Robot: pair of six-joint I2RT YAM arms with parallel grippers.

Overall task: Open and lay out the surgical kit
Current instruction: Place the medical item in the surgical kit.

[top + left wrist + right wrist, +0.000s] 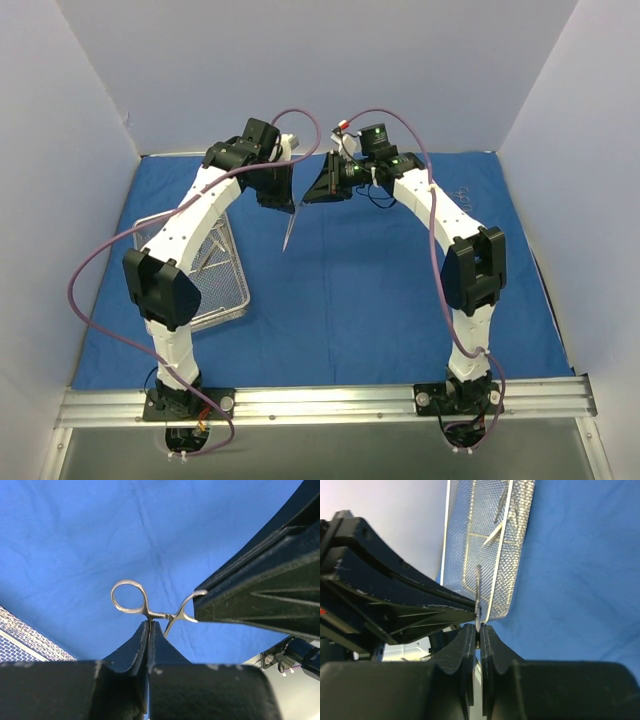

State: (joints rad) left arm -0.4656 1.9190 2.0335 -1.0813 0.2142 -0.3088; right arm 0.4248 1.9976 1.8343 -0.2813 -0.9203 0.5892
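The royal-blue cloth wrap (380, 290) lies spread flat over the table. The silver wire-mesh tray (240, 292) sits on its left side, under my left arm, with a few thin instruments (214, 250) in it. Both grippers meet above the cloth's far middle. My left gripper (288, 200) is shut on the shank of a silver scissor-handled instrument (290, 228), whose tip hangs down towards the cloth. In the left wrist view one ring handle (129, 596) shows above my left gripper (150, 622). My right gripper (478, 627) is shut on the other ring handle (478, 592).
White walls enclose the table at the left, back and right. A metal rail (330, 400) carrying both arm bases runs along the near edge. The tray (490, 555) shows behind the right fingers, and its corner appears in the left wrist view (20, 640). Purple cables loop off both arms.
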